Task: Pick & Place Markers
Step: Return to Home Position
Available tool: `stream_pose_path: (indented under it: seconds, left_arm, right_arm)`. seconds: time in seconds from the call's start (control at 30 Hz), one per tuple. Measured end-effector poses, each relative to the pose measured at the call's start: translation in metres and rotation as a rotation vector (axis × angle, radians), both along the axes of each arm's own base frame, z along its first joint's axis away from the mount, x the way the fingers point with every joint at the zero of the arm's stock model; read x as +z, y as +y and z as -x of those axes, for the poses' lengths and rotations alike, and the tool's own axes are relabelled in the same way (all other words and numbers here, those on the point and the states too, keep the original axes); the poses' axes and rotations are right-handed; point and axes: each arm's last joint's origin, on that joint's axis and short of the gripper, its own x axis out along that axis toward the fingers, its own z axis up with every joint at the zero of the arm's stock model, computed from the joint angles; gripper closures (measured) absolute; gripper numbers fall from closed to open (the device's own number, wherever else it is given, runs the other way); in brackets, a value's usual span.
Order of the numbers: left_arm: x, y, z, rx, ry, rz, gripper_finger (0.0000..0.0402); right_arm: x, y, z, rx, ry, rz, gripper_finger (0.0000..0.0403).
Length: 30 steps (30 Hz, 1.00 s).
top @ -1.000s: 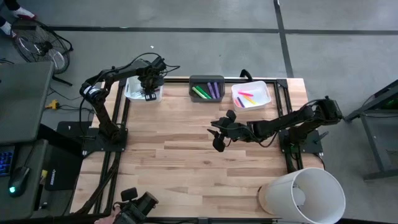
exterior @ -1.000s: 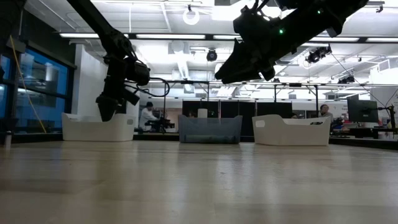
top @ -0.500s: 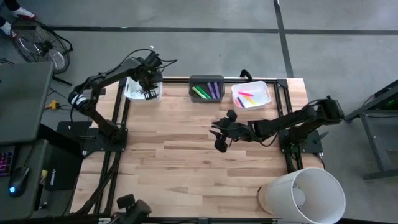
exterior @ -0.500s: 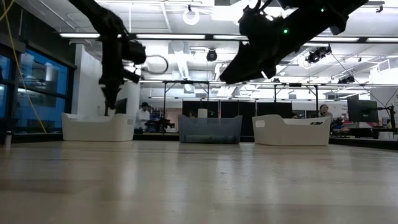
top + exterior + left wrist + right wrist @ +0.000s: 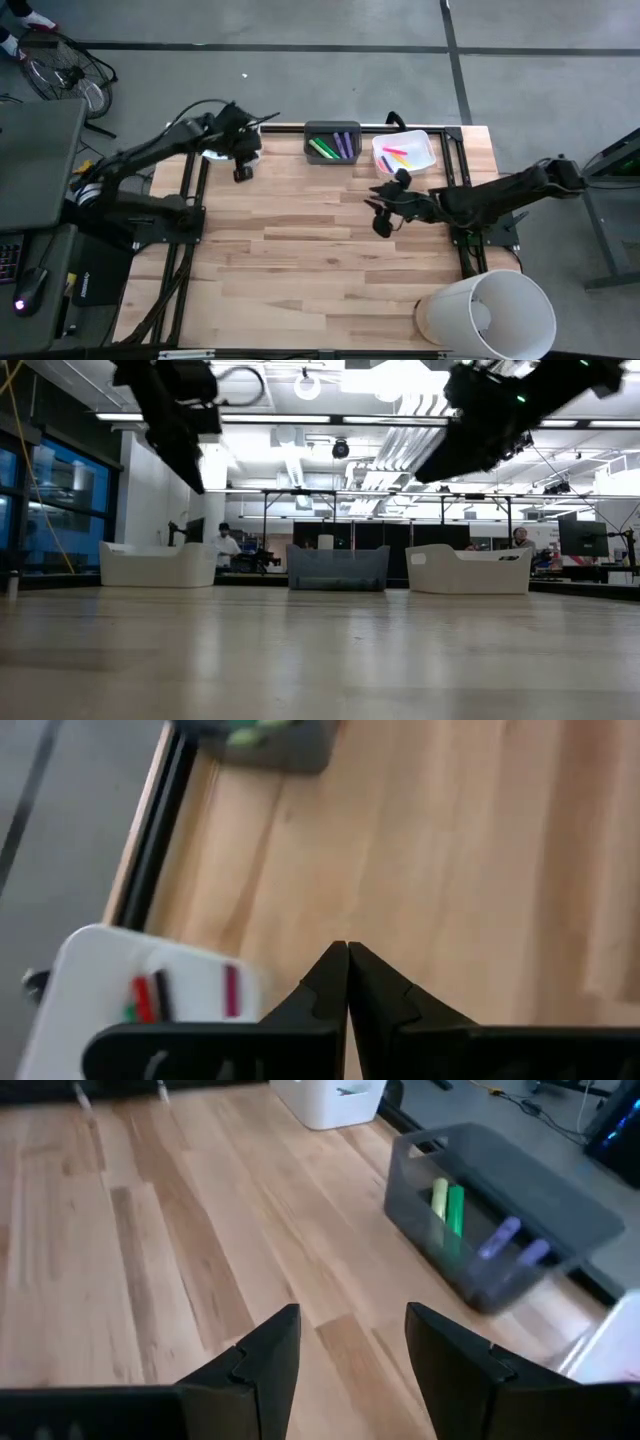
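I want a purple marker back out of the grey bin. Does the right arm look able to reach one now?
Probably yes. The right pincer hangs open near the grey bin, only bare table between; the bin's top is open, purple markers uncovered. The left pincer is off by the white bin.

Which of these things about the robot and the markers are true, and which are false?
1. The left gripper has its fingers shut together. True.
2. One arm is holding a marker. False: the right gripper is open with nothing between its fingers, and the left is shut on nothing.
3. The grey bin holds green markers and purple markers. True.
4. Some markers lie loose on the wood. False: no marker shows on the table; every marker in view sits in a bin.
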Motion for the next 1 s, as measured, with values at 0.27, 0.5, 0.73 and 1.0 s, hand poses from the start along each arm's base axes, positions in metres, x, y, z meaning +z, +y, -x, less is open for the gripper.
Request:
stream_pose_path:
  seconds: [0.27, 0.5, 0.73, 1.0]
  left_arm:
    - [-0.025, -0.062, 0.026, -0.022, -0.262, -0.009, 0.0401]
    - [-0.057, -0.103, 0.028, -0.08, -0.54, 0.005, 0.0401]
    - [-0.087, -0.127, 0.02, -0.174, -0.685, -0.031, 0.0401]
    - [-0.117, -0.131, 0.03, -0.237, -0.756, -0.018, 0.0401]
  right_arm:
    - [-0.031, 0.0, 0.044, -0.032, -0.24, -0.083, 0.0232]
    - [-0.034, -0.002, 0.055, -0.014, -0.425, -0.078, 0.0232]
    - [-0.04, -0.003, 0.051, -0.009, -0.426, -0.035, 0.0232]
    - [-0.033, -0.002, 0.049, 0.056, -0.492, -0.024, 0.0233]
